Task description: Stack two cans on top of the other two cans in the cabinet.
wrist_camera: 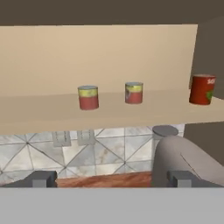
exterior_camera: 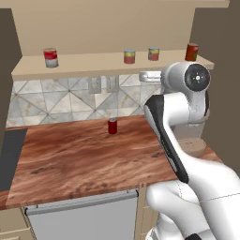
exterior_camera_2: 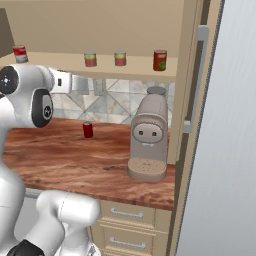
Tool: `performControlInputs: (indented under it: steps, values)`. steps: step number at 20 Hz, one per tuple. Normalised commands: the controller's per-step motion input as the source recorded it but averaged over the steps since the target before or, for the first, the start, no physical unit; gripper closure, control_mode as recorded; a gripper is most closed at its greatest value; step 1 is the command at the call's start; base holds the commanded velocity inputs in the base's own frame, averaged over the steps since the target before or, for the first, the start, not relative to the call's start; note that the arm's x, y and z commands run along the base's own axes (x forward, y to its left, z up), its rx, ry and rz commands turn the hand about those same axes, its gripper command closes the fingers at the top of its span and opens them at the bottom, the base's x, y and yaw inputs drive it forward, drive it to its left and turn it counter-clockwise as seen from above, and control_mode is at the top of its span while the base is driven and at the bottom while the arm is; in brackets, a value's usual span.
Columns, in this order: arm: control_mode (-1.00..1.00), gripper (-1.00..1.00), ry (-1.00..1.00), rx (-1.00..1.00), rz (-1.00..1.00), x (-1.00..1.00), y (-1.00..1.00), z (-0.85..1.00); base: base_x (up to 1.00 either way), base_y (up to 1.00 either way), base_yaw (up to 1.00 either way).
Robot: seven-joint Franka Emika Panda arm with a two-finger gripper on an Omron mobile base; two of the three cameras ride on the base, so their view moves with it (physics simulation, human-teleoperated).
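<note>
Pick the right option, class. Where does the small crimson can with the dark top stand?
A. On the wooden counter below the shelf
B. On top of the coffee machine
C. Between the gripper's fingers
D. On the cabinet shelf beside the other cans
A: the small crimson can stands alone on the wooden counter, below the cabinet shelf.

Matt beige cabinet (exterior_camera: 112,65); glossy grained wood counter (exterior_camera: 84,154); smooth stone-patterned tile backsplash (exterior_camera: 61,101); matt tan coffee machine (exterior_camera_2: 148,137).

A reddish wooden counter (exterior_camera: 84,159) runs beneath a wall of grey geometric tiles (exterior_camera: 70,101). A beige coffee machine (exterior_camera_2: 148,137) stands on it, beside tan drawers (exterior_camera_2: 127,215) and a tall grey panel (exterior_camera_2: 225,150).
</note>
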Motion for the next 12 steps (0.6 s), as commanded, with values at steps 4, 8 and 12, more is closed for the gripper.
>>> performControlInputs:
  steps: [4, 8, 12]
  values:
    - [-1.0, -1.0, -0.02, 0.12, 0.0, 0.1, 0.04, 0.31, 0.0, 0.0, 0.0]
    - [-1.0, -1.0, 0.0, 0.15, 0.0, 0.1, 0.03, 0.3, 0.0, 0.0, 0.0]
    - [-1.0, -1.0, 0.0, 0.23, 0.0, 0.14, 0.02, 0.25, 0.0, 0.0, 0.0]
